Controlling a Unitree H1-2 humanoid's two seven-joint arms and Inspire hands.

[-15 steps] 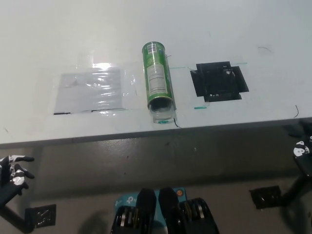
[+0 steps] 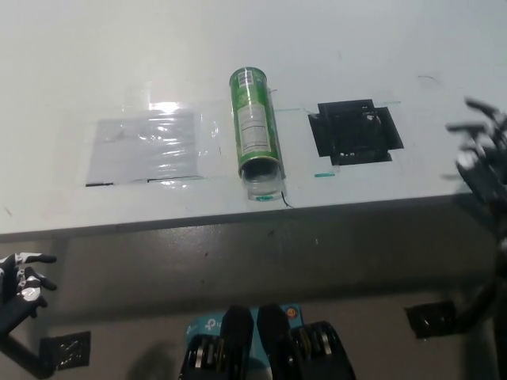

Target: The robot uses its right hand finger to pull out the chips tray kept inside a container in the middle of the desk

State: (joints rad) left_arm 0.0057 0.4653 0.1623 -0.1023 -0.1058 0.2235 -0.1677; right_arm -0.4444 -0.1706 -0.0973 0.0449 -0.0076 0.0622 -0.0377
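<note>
Your black right robot hand (image 2: 480, 155), fingers spread and empty, hovers at three o'clock; next, reach toward the green cylindrical chips container's (image 2: 256, 131) open mouth.

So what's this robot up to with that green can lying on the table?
Nothing is being handled yet. The green chips can lies on its side in the middle of the white desk, its open end facing the robot, with a clear tray poking out of it. The black right robot hand is blurred at the desk's right edge, fingers spread, well short of the can. The black left robot hand rests low, below the desk edge.
</note>
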